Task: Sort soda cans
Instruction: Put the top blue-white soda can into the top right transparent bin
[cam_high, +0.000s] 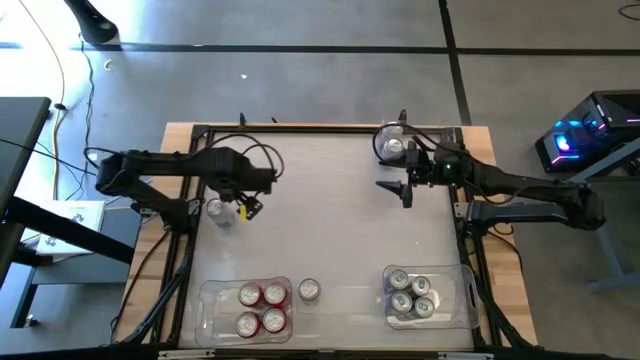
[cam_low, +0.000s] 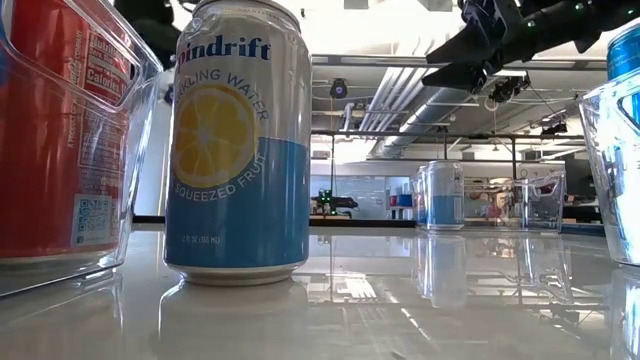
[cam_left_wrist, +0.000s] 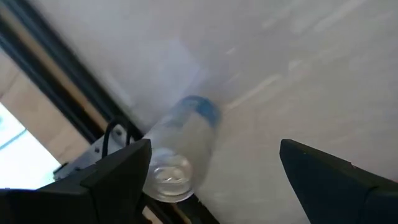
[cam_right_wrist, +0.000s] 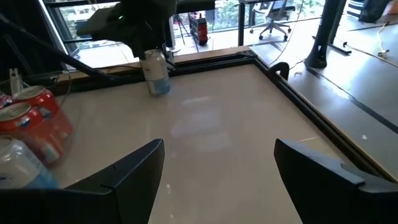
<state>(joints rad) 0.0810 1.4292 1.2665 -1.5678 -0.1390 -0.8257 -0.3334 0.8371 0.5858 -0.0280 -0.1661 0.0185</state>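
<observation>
Nearest, on the front edge of the table, two bins already hold sorted cans: four red cans (cam_high: 261, 309) in the left bin (cam_high: 212, 312) and four blue cans (cam_high: 411, 295) in the right bin (cam_high: 464, 298), with one pale lemon-printed can (cam_high: 309, 290) standing loose just beside the left bin. Farther back, the left gripper (cam_high: 243, 208) hangs with fingers wide apart, and a silver-grey can (cam_high: 218, 211) stands upright just outside them, to one side, not between them. So the step in hand looks like the pick of that can. Next, I judge, the fingers must shift sideways to straddle the can, lower, then close. Farthest, the right gripper (cam_high: 405, 192) waits with fingers apart and nothing between them; another can (cam_high: 393, 147) stands behind it in a far bin (cam_high: 380, 137).
</observation>
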